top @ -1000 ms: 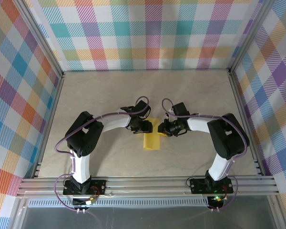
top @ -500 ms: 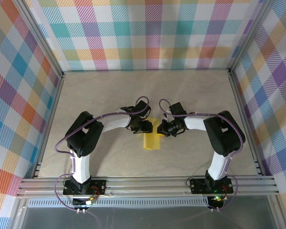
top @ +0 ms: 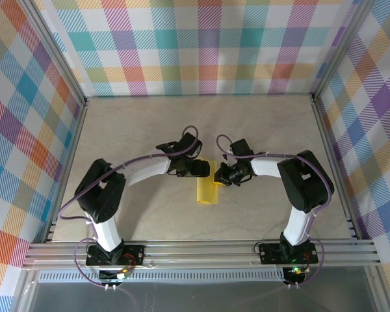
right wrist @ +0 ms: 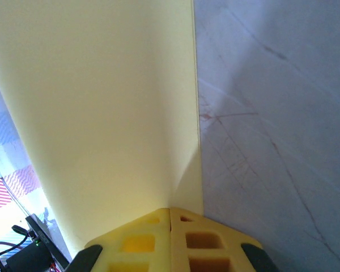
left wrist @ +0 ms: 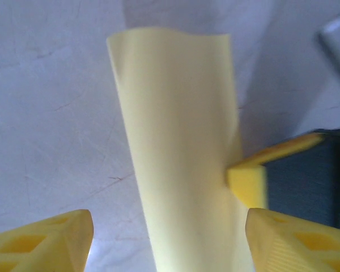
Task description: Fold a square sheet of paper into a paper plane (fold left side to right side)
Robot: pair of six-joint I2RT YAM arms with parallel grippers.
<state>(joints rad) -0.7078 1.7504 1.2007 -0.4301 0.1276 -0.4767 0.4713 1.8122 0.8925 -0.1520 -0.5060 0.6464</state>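
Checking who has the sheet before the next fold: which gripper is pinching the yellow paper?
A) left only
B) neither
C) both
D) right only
D: in the right wrist view the right gripper has its fingers shut together on the edge of the square sheet of paper, while the left gripper stands with its fingers spread wide, one on either side of the sheet.

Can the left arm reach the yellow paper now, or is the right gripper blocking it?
Probably yes: the left gripper stands open with the yellow paper between its fingers, and the right gripper, shut on one edge, leaves the rest free.
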